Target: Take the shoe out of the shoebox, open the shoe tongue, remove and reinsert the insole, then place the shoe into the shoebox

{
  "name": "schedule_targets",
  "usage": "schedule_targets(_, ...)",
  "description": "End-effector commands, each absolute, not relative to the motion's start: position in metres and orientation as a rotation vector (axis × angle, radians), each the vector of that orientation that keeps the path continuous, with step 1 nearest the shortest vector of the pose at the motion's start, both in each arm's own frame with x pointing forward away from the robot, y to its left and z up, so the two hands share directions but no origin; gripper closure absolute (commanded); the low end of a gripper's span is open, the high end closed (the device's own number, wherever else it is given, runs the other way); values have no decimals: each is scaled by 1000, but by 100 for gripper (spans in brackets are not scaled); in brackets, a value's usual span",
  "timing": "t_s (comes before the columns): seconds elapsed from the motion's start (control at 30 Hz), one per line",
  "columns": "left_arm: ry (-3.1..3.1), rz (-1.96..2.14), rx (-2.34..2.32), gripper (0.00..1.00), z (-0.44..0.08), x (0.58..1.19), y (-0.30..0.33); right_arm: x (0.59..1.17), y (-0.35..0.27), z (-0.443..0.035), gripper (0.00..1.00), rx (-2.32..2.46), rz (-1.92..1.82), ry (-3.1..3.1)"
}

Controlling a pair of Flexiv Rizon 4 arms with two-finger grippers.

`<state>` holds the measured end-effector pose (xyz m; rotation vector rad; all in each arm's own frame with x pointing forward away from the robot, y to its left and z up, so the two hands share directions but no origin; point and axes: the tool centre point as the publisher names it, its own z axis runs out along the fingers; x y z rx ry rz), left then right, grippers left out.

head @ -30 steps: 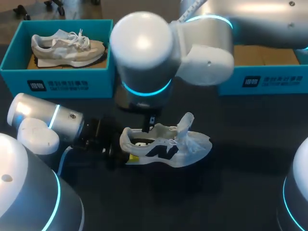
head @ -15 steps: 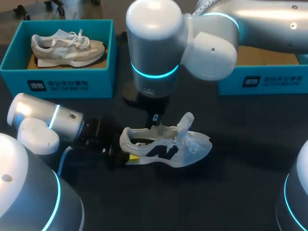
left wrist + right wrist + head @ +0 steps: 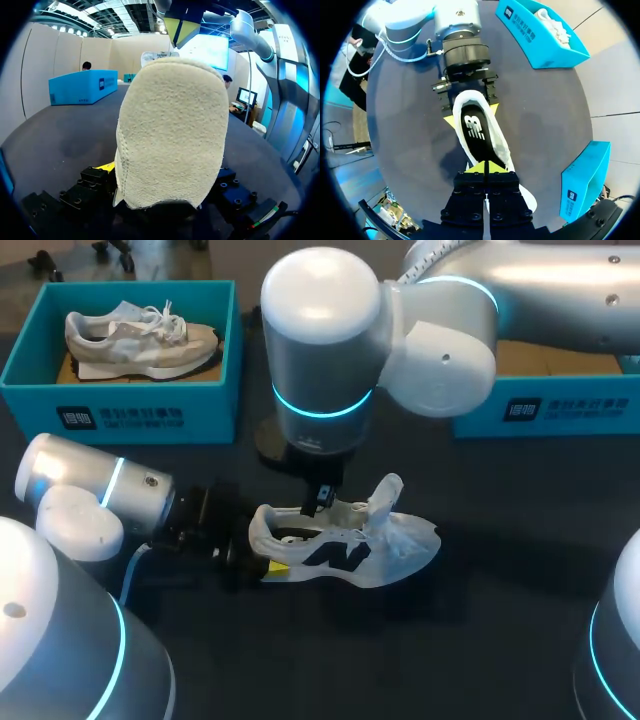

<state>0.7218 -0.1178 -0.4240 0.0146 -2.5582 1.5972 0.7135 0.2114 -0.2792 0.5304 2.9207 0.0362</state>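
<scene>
Shoe stood upright on counter, insole inside. Left gripper clamped the heel from both sides. Right gripper hung over shoe opening, fingertips pressed together.

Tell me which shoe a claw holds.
The white shoe on the table, heel in the left claw; the beige shoe lies in a box.

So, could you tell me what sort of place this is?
Probably a robot test bench for shoe handling: a dark table with open teal shoeboxes, and two robot arms at a white shoe.
</scene>
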Motion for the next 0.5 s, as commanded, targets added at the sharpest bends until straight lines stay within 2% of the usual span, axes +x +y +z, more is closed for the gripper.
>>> schedule_targets(0.03, -2559, 1591, 13, 100, -425, 721, -118, 714, 211, -280, 100, 530, 39, 2921)
schedule_targets(0.33, -2559, 1591, 13, 100, -425, 721, -118, 714, 211, -280, 100, 530, 39, 2921)
schedule_targets(0.5, -2559, 1591, 13, 100, -425, 721, -118, 718, 222, -296, 100, 304, 49, 2976)
